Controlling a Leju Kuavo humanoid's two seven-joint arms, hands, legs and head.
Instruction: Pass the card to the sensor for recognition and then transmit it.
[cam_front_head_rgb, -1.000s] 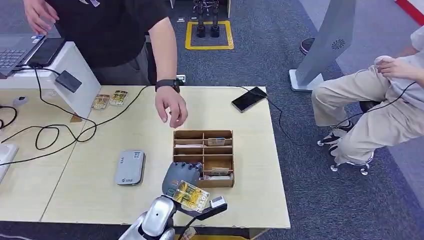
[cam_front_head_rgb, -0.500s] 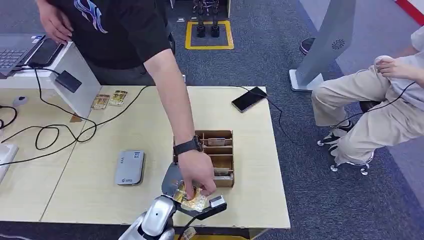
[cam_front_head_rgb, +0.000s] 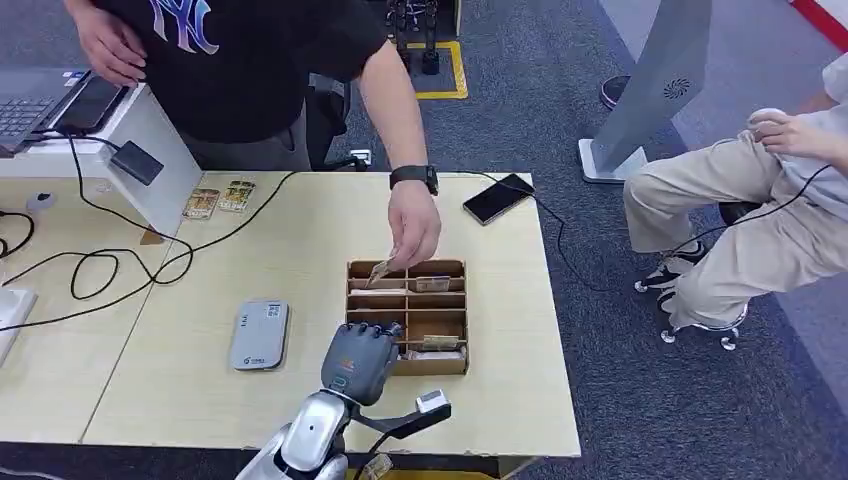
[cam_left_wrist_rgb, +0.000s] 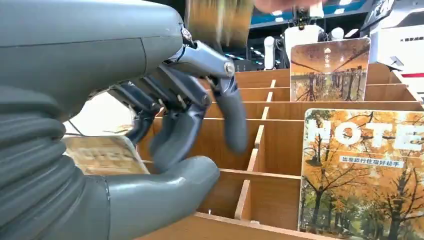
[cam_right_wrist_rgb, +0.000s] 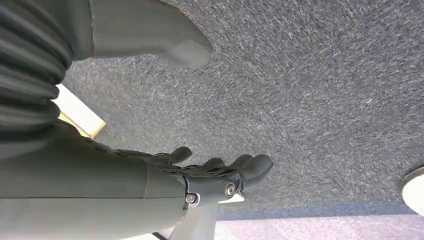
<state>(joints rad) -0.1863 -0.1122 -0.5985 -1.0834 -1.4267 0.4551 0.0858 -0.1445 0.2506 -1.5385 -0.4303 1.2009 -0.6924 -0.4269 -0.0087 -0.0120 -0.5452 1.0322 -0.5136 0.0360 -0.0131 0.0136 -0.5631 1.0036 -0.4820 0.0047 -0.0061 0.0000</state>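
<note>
L hand (cam_front_head_rgb: 360, 362) hovers over the near-left corner of the wooden divider box (cam_front_head_rgb: 456, 316) on the table (cam_front_head_rgb: 300, 250). Fingers (cam_left_wrist_rgb: 231, 112) apart & loosely curved, thumb below, nothing btwn them – empty. From the left wrist cam the hand sits just in front of the box's near compartments, not touching the dividers as far as I can tell.

Card (cam_front_head_rgb: 381, 271) w/ the autumn print is pinched in a person's hand (cam_front_head_rgb: 413, 228), reaching from the far side; it's tilted over the box's far-left slot. Can't tell if it touches the wood. Blurred in the wrist view.

Other cards stand in the box: one "HOTEL" card (cam_left_wrist_rgb: 362, 175) upright in a near compartment, another (cam_left_wrist_rgb: 330, 70) further back.

Card reader (cam_front_head_rgb: 260, 335), grey, lies flat on the table left of the box, well apart from the L hand. Two more cards (cam_front_head_rgb: 220, 199) lie near the white stand at the table's far left. Black phone (cam_front_head_rgb: 498, 198) w/ cable near the far right edge.

R hand (cam_right_wrist_rgb: 220, 175) hangs over grey carpet, fingers slightly curled, not closed, holding nothing.
</note>
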